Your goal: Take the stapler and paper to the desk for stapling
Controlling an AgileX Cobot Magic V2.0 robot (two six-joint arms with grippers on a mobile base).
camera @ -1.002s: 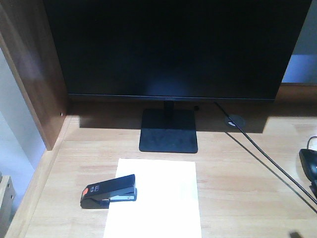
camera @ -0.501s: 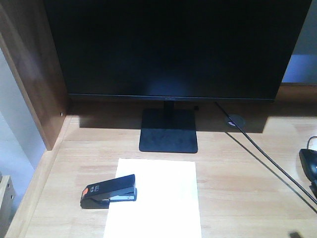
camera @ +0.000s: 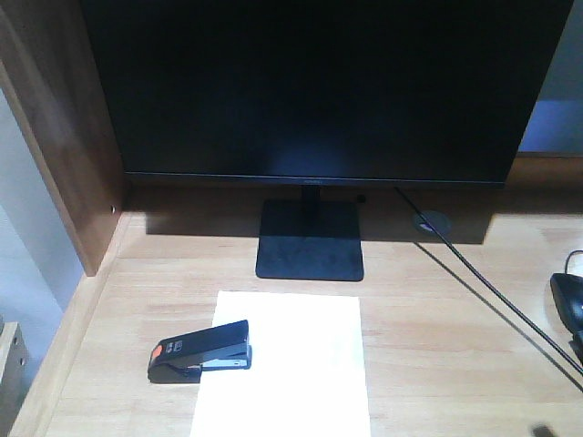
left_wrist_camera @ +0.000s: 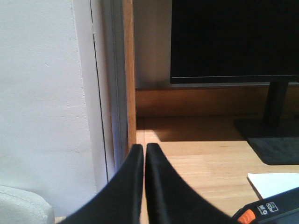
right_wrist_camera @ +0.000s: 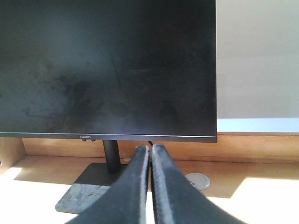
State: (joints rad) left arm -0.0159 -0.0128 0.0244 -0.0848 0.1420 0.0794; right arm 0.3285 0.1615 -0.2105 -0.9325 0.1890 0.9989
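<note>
Stapler flat on surface, left-front area, orange patch at its left end, metal channel end pointing right. Right end overlapping left edge of paper; rest on bare wood. Paper lying flat, long side running front to back, just in front of monitor stand, near edge cut off by frame bottom. Nothing on paper besides stapler tip.

Monitor dark, filling upper part of front view, stand base square and black. Cable running diagonally from under monitor toward right front. Round grommet right of stand. Dark mouse at right edge, partly cut off. Brown side panel at left, upright, meeting surface rim.

Left pincer closed, fingers touching along their length, gripping nothing, raised over left edge of surface beside side panel and white wall. Stapler's orange patch and a paper corner visible low right in left wrist view, apart from pincer.

Right pincer closed too, fingers pressed together, empty, aimed at monitor, raised over surface in front of stand, grommet just to its right in that view. Neither pincer touching stapler or paper.
</note>
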